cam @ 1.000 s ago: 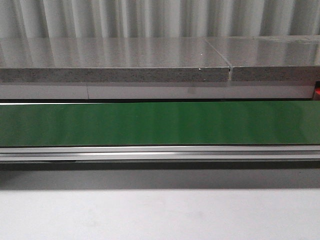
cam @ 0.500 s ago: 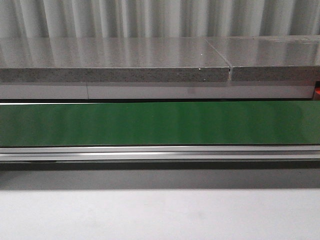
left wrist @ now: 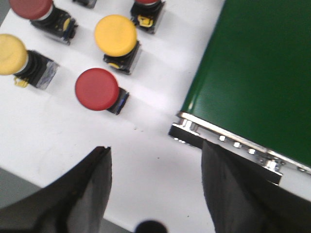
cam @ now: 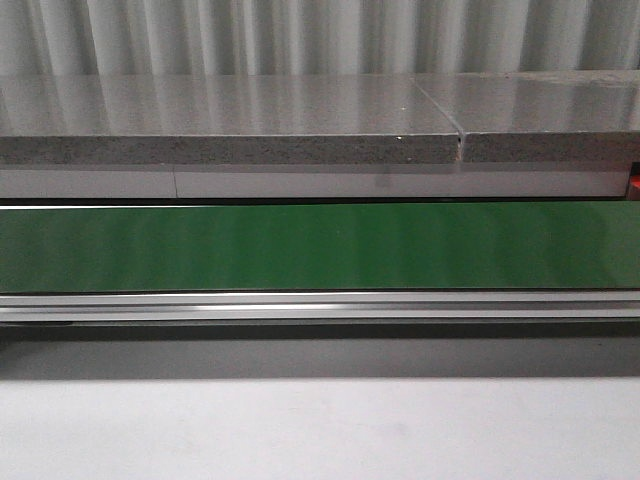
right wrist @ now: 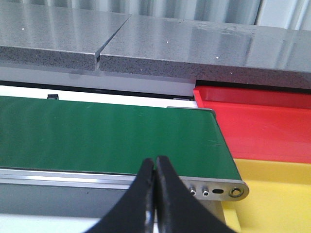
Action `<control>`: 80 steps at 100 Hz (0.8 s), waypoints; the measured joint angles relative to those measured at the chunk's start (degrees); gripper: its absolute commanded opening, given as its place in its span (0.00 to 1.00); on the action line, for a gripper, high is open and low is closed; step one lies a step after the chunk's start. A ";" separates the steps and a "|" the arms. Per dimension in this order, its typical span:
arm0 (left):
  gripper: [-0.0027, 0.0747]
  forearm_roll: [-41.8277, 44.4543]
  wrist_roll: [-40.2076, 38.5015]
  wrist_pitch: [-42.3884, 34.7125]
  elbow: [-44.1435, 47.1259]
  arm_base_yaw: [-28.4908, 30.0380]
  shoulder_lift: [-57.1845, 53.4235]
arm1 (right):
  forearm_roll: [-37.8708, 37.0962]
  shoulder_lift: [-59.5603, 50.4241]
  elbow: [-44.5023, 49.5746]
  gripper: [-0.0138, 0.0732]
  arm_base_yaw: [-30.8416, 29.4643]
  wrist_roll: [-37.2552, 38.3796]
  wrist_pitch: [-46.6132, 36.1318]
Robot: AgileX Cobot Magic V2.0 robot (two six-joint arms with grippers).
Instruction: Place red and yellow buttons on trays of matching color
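Note:
In the left wrist view, red and yellow buttons stand on a white surface: a red button (left wrist: pixel 97 89) closest to the fingers, a yellow button (left wrist: pixel 115 35) behind it, another yellow button (left wrist: pixel 10 54) and another red button (left wrist: pixel 31 7) off to the side. My left gripper (left wrist: pixel 155 148) hangs open over bare white surface, short of the red button, holding nothing. In the right wrist view, the red tray (right wrist: pixel 262 126) and the yellow tray (right wrist: pixel 272 194) lie side by side past the belt's end. My right gripper (right wrist: pixel 155 162) is shut and empty by the belt's rail.
A green conveyor belt (cam: pixel 320 245) with a metal rail (cam: pixel 320 305) crosses the front view, with a grey stone ledge (cam: pixel 230 130) behind it. The belt's end (left wrist: pixel 252 63) lies beside the buttons. No arm shows in the front view.

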 measured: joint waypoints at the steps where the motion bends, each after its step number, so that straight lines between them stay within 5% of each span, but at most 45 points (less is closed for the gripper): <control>1: 0.56 0.00 0.00 0.18 -0.13 0.45 0.22 | 0.00 0.00 0.00 0.08 0.00 0.00 0.00; 33: 0.56 0.00 -0.10 5.28 -5.48 7.45 11.83 | 0.00 0.00 0.00 0.08 0.00 0.00 0.00; 80: 0.56 0.00 -0.10 5.18 -10.49 8.03 24.13 | 0.00 0.00 0.00 0.08 0.00 0.00 0.00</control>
